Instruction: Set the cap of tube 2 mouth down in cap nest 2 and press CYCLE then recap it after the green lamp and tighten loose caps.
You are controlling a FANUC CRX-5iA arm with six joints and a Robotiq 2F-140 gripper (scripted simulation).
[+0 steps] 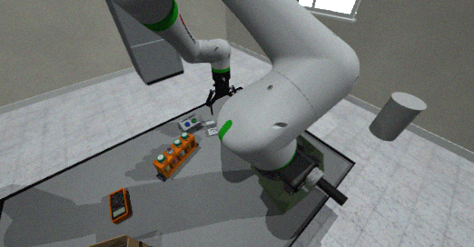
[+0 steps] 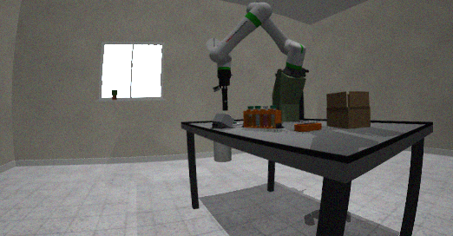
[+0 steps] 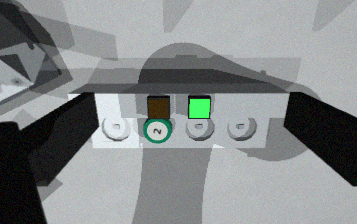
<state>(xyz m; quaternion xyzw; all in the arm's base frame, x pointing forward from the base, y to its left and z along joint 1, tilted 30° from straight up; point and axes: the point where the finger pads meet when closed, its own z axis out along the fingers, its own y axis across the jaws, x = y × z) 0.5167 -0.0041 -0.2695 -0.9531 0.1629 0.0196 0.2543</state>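
In the wrist view the white cap tray (image 3: 189, 122) lies straight below me. A green cap marked 2 (image 3: 157, 130) sits flat in the second nest from the left. The other three nests are empty. The green lamp (image 3: 199, 107) is lit and the amber lamp (image 3: 158, 106) is dark. My gripper (image 3: 191, 109) is open and empty, its black fingers on either side of the tray, well above it. In the top view the gripper (image 1: 221, 99) hangs over the tray (image 1: 212, 128), beyond the orange tube rack (image 1: 175, 154). Three tubes there carry green caps; the second from the near end has none.
The key housing (image 1: 190, 123) with the blue and green keys lies just left of the tray. An orange multimeter (image 1: 119, 205) lies near the table's front edge. A cardboard box (image 2: 348, 109) stands on the table's near side. A grey cylinder (image 1: 396, 115) is off the table.
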